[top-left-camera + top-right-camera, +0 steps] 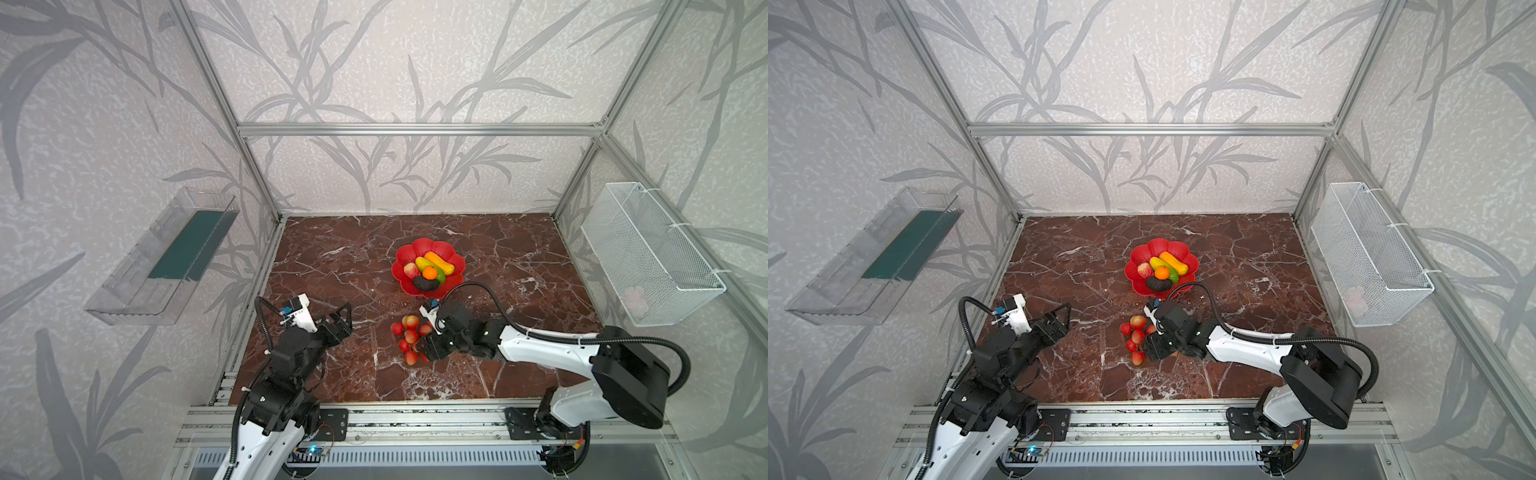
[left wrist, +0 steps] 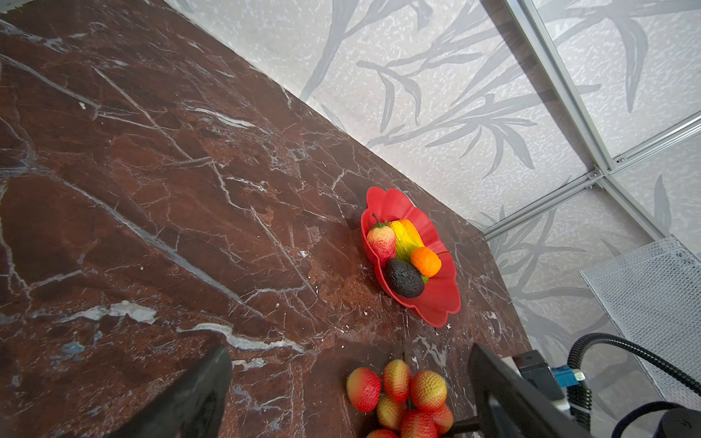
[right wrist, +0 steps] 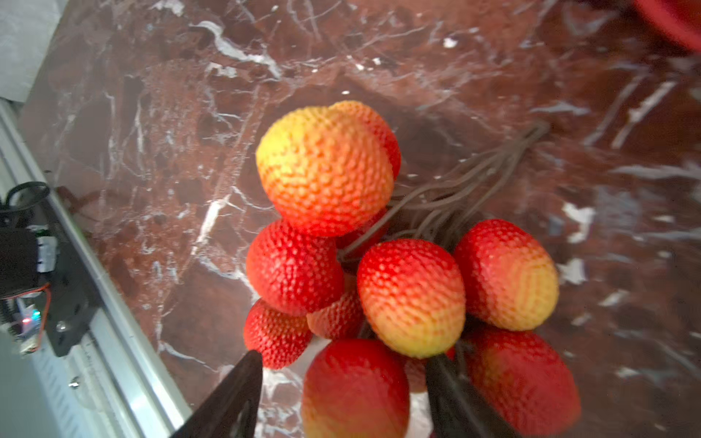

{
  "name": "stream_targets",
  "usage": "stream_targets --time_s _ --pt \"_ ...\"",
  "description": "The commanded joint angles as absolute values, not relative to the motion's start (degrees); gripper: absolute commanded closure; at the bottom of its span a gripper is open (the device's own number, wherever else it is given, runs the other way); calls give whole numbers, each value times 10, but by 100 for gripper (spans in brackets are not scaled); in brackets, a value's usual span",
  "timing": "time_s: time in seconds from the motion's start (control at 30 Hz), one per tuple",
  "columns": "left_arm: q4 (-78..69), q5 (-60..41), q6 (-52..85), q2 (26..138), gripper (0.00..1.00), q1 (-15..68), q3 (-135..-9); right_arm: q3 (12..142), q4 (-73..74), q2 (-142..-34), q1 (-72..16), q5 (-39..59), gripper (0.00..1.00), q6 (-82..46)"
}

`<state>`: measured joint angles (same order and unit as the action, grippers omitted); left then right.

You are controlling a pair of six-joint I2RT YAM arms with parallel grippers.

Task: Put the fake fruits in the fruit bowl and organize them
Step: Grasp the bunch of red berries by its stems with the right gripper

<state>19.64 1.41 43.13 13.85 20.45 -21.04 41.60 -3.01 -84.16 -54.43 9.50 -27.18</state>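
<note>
The red scalloped fruit bowl [image 1: 405,253] [image 1: 1138,254] [image 2: 440,299] sits mid-table. It holds a peach [image 1: 412,269], a yellow-green mango [image 1: 427,265], an orange-yellow oblong fruit [image 1: 441,262], a small orange [image 1: 430,273] and a dark avocado [image 1: 424,284]. On the marble in front of the bowl lies the cluster of red-pink balls [image 1: 409,336] [image 1: 1136,334] [image 2: 398,390] [image 3: 326,167]. My right gripper [image 1: 426,349] [image 1: 1150,347] [image 3: 343,358] is low at the cluster, open, its fingers either side of one ball with a gap on one side. Left of the cluster, my left gripper [image 1: 347,319] [image 1: 1065,316] [image 2: 351,350] is wide open and empty.
A clear plastic tray [image 1: 162,257] hangs on the left wall. A white wire-mesh basket [image 1: 648,253] hangs on the right wall. Aluminium frame posts stand at the table corners, and a rail [image 1: 415,415] runs along the front edge.
</note>
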Motion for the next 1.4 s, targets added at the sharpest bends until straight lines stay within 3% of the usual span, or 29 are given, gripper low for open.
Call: stream_targets --time_s 0.0,0.23,0.5,0.73,1.37 --pt "192 18 437 131 3 201 -204 456 2 -856 -563 116 32 -308" --pt "202 19 433 130 3 201 -207 466 -73 -784 -541 52 31 -265" --pt "200 21 435 131 3 201 -203 412 -57 -766 -486 77 31 -252" --pt "199 21 436 134 3 201 -204 454 -64 -811 -489 130 36 -246" --pt "204 23 435 130 3 201 -201 492 -21 -917 -532 92 41 -247"
